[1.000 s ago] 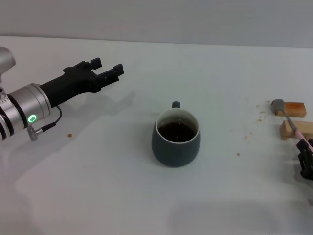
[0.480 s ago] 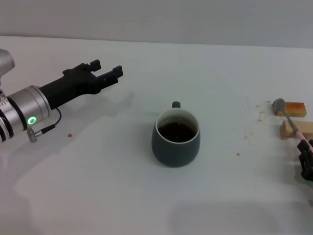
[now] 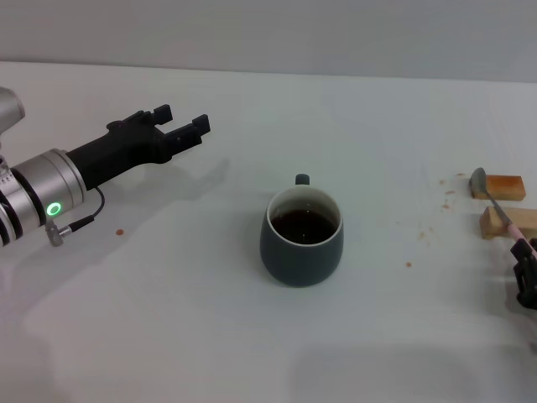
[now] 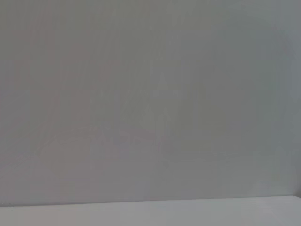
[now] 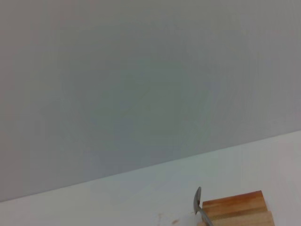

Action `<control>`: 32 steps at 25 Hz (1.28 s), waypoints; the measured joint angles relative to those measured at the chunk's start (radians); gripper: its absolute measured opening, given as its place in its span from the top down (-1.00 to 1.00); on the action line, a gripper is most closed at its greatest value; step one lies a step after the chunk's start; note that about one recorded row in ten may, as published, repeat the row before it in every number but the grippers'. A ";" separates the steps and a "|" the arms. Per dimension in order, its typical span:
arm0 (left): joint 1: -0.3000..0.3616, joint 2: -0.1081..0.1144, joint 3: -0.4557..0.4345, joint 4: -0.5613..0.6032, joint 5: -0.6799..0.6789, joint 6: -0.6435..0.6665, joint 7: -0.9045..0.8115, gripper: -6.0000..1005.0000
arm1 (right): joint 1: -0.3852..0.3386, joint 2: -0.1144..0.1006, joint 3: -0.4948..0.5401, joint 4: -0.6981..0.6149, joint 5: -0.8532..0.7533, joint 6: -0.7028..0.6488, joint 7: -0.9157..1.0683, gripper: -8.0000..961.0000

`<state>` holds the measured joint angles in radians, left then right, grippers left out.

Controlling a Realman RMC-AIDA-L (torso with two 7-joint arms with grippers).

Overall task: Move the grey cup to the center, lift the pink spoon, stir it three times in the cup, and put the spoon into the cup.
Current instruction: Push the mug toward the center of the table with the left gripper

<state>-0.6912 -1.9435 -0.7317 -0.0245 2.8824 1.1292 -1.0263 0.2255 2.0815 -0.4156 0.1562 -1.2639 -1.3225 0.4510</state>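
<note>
The grey cup stands in the middle of the white table with dark liquid in it, its small handle turned to the far side. The pink spoon lies across two wooden blocks at the right, its metal bowl turned on edge; the bowl also shows in the right wrist view. My right gripper is at the right edge of the head view, closed on the end of the pink handle. My left gripper is open and empty, hovering far left of the cup.
Two wooden blocks sit at the far right under the spoon; both show in the right wrist view. Small brown specks lie near them, and one lies at the left.
The spoon's bowl has rolled from flat onto its edge. My right gripper has shifted very slightly. My left arm has stayed in place.
</note>
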 joint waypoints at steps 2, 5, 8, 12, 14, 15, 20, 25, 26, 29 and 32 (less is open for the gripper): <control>0.000 0.000 0.000 0.000 0.000 0.000 0.000 -0.65 | 0.000 0.000 0.000 0.000 0.000 0.000 0.000 0.75; 0.000 0.000 0.000 0.000 0.000 0.000 0.000 -0.65 | 0.001 0.000 0.000 0.001 0.000 -0.001 0.000 0.75; -0.001 0.000 0.000 0.000 0.000 0.001 0.000 -0.65 | 0.004 0.000 0.000 0.002 0.000 -0.002 0.000 0.77; -0.001 0.000 0.000 0.000 0.000 0.001 0.000 -0.65 | 0.009 0.000 0.000 0.002 -0.003 -0.010 0.013 0.77; -0.001 0.000 0.000 0.000 0.000 0.001 0.000 -0.65 | 0.010 0.000 0.000 0.002 -0.005 -0.025 0.020 0.77; 0.000 0.000 0.000 0.000 0.000 0.001 0.000 -0.65 | 0.010 -0.001 0.000 0.002 -0.005 -0.033 0.022 0.77; 0.002 0.000 0.000 0.000 0.000 0.001 0.000 -0.65 | 0.011 -0.005 0.000 -0.002 -0.005 -0.043 0.050 0.77; 0.004 0.000 0.000 0.000 0.000 0.001 0.000 -0.65 | 0.011 -0.006 0.000 -0.006 -0.003 -0.055 0.059 0.77; 0.004 0.000 0.000 0.000 0.000 0.001 0.000 -0.65 | 0.011 -0.006 0.000 -0.006 -0.003 -0.056 0.059 0.77; 0.004 0.000 0.000 0.000 0.000 0.001 0.000 -0.65 | 0.011 -0.006 0.000 -0.006 -0.003 -0.062 0.059 0.77; 0.004 0.000 0.000 0.000 0.000 0.001 0.000 -0.65 | 0.011 -0.006 0.000 -0.006 -0.002 -0.067 0.059 0.77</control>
<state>-0.6872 -1.9434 -0.7317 -0.0245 2.8824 1.1306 -1.0262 0.2363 2.0754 -0.4158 0.1503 -1.2661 -1.3895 0.5103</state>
